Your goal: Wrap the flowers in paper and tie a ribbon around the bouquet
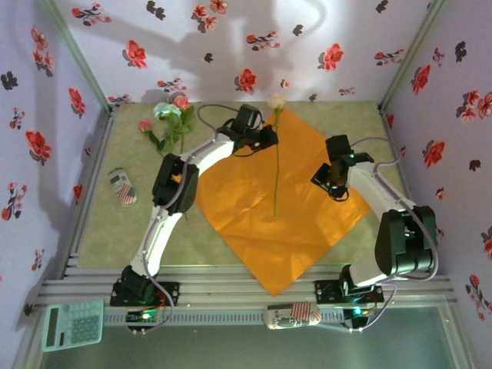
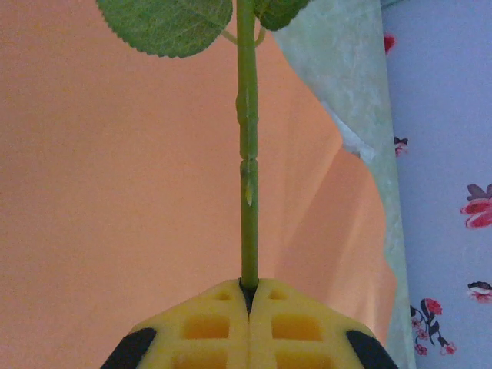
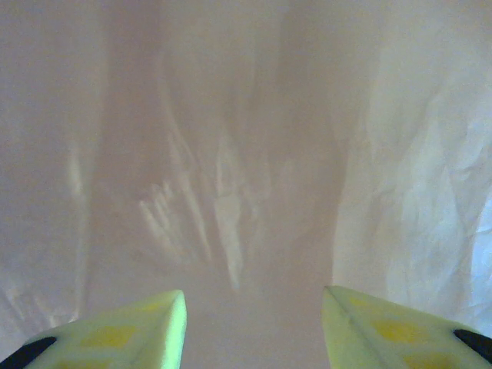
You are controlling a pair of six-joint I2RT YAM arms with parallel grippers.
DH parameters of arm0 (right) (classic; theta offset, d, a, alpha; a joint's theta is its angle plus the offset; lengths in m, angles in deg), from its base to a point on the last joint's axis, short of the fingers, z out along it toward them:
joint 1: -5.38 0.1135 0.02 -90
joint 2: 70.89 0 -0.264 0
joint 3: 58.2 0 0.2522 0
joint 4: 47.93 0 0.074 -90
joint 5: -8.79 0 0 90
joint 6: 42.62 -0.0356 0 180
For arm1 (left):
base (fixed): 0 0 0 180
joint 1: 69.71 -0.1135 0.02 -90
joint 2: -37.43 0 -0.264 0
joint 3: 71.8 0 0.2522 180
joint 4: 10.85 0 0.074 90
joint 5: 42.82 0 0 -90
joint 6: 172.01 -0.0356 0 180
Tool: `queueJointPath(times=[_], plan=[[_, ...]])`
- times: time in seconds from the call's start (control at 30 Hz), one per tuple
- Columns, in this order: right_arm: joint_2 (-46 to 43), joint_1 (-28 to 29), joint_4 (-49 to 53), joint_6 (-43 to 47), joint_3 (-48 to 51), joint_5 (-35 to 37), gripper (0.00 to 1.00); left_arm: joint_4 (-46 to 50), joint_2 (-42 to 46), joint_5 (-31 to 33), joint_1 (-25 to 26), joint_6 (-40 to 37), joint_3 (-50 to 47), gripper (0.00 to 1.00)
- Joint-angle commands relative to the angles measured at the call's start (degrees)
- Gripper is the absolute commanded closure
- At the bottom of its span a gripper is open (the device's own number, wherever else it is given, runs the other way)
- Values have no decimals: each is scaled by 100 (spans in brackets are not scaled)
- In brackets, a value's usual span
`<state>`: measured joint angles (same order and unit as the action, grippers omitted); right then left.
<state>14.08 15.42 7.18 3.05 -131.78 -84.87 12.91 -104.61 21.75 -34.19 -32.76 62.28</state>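
Left gripper [image 2: 248,286], pinching the flower stem [image 2: 247,154], should set it flat along the paper [image 1: 307,223] diagonal before releasing, with right gripper [image 3: 254,292] spread above the sheet.

The green bench [image 1: 108,231] is covered centrally by the orange paper [image 1: 307,223], one corner overhanging the near edge. Flowers [image 1: 171,119] are laid at the far-left corner, and a small patterned object [image 1: 121,187] by the left edge.

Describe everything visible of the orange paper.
The paper is a thin, bright orange sheet, faintly creased, spread flat on the green table and turned like a diamond. Its near corner overhangs the front rail. A flower stem, shut in the left pincer, stretches over its middle; the open right pincer hangs above its right side.
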Motion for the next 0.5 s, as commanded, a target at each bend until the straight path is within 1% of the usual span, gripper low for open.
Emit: queueJointPath(times=[0.0, 0.1, 0.27, 0.3, 0.33, 0.43, 0.47], plan=[[181, -84, -153, 44, 105, -292, 50, -608, -337, -204, 152, 512, 590, 100], [183, -96, -196, 48, 177, -338, 50, -400, -716, -187, 243, 500, 984, 100], [164, -84, -229, 48, 286, -393, 50, -299, -1078, -138, 275, 619, 1223, 100], [155, -90, -239, 56, 301, -411, 50, -233, -1110, -138, 273, 626, 1282, 81], [154, -90, -237, 64, 317, -417, 50, -120, -1124, -122, 278, 602, 1370, 70], [141, -89, -193, 139, 321, -358, 50, 285, -916, -93, 278, 496, 1470, 54], [141, -84, -183, 168, 318, -335, 50, 388, -758, -37, 275, 459, 1393, 51]])
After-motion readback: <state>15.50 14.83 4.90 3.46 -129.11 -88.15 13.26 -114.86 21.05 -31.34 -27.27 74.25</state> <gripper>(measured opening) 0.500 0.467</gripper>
